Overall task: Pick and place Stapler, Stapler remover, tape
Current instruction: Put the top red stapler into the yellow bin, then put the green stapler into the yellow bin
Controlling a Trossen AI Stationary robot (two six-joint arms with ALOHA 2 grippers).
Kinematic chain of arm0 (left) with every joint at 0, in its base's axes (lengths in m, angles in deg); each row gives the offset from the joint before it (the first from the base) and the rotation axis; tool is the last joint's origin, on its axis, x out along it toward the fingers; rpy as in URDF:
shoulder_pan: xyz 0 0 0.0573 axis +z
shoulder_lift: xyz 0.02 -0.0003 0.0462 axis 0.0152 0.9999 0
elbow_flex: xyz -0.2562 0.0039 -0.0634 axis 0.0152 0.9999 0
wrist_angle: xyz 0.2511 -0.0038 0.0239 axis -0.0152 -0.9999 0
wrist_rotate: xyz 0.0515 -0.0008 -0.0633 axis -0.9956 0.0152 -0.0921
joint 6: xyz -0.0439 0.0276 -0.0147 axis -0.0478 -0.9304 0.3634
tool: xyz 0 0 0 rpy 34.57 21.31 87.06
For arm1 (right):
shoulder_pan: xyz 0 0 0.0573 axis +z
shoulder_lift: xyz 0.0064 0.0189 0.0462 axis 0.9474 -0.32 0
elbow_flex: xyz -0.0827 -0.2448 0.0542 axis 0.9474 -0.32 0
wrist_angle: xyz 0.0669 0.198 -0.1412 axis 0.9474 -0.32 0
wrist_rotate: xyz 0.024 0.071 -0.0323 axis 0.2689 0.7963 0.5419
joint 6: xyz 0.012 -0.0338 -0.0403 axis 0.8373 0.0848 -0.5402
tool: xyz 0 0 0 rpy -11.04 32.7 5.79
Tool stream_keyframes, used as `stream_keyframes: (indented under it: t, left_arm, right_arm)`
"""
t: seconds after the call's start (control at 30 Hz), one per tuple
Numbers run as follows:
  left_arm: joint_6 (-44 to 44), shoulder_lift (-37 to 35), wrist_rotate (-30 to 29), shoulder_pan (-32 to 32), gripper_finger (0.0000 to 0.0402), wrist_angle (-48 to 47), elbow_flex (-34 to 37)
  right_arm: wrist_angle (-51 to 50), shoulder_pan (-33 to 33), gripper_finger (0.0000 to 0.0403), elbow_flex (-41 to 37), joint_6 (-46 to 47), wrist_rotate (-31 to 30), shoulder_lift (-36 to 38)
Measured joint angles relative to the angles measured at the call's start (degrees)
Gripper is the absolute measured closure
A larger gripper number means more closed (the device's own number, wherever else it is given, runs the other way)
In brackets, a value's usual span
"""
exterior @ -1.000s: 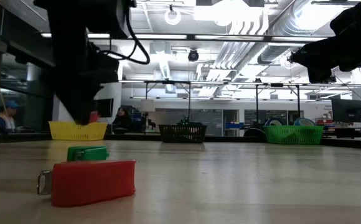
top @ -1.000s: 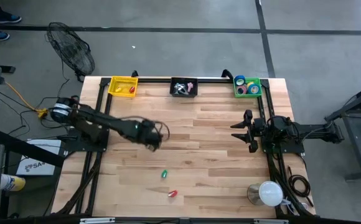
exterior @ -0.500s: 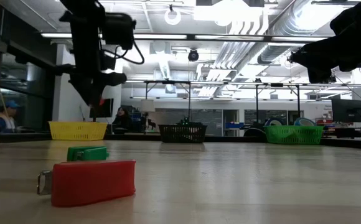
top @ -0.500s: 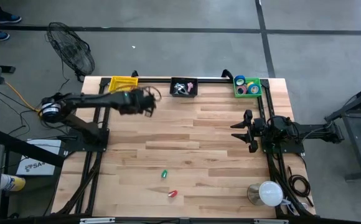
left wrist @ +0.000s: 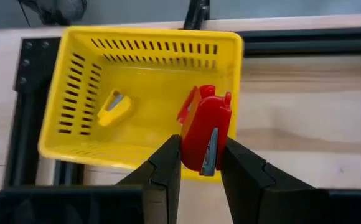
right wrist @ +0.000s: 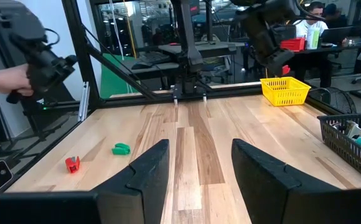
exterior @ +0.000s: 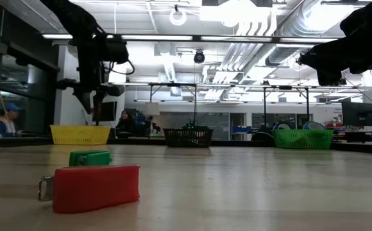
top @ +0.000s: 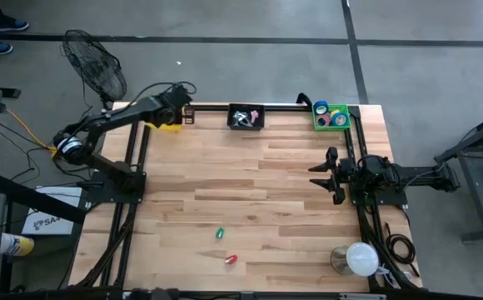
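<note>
My left gripper (top: pixel 180 112) hangs above the yellow basket (top: pixel 163 117) at the table's far left corner, shut on a small red stapler (left wrist: pixel 204 132). The left wrist view shows a small yellow piece (left wrist: pixel 114 106) lying in that basket (left wrist: pixel 93 93). In the low view the gripper (exterior: pixel 90 102) is just above the basket (exterior: pixel 80 134). A green stapler (top: pixel 220 233) and another red one (top: pixel 231 260) lie on the table's near half. Tape rolls (top: pixel 331 115) sit in the green basket. My right gripper (top: pixel 323 175) waits open at the right side. My left gripper pinches the red stapler between its two fingers (left wrist: pixel 168 155), which lie on its two flat sides (left wrist: pixel 193 140). The fingers come from above, pointing down. The stapler is lifted clear and hangs over the yellow basket's rim toward the table's middle.
A black basket (top: pixel 246 117) with small items stands at the far edge's middle, and the green basket (top: pixel 343 123) at the far right. A lamp (top: pixel 360 258) sits at the near right corner. Bare wood lies between the baskets and the two staplers.
My left gripper, shut on the red stapler, has swung from the table's middle left toward the far edge and now hangs over the yellow basket. In the low view it has drawn away toward the baskets. The right arm has kept still.
</note>
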Motion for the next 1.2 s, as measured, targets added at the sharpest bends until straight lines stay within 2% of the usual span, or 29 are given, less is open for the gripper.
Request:
stream_keyframes:
  t: [0.23,0.4,0.73,1.2]
  left_arm:
    - [-0.1,3.9,1.4,4.7,0.0314,2.7,0.0]
    - [0.0,6.8,-1.4,5.3,0.0314,5.9,0.0]
    - [0.0,10.4,-2.7,5.3,0.0313,8.0,0.0]
    - [0.0,10.7,-1.0,5.2,0.0234,8.0,0.0]
  right_arm:
    - [0.0,0.0,0.0237,0.0,0.0,0.0,0.0]
    - [0.0,0.0,0.0238,0.0,0.0,0.0,0.0]
    - [0.0,0.0,0.0238,0.0,0.0,0.0,0.0]
    - [0.0,0.0,0.0238,0.0,0.0,0.0,0.0]
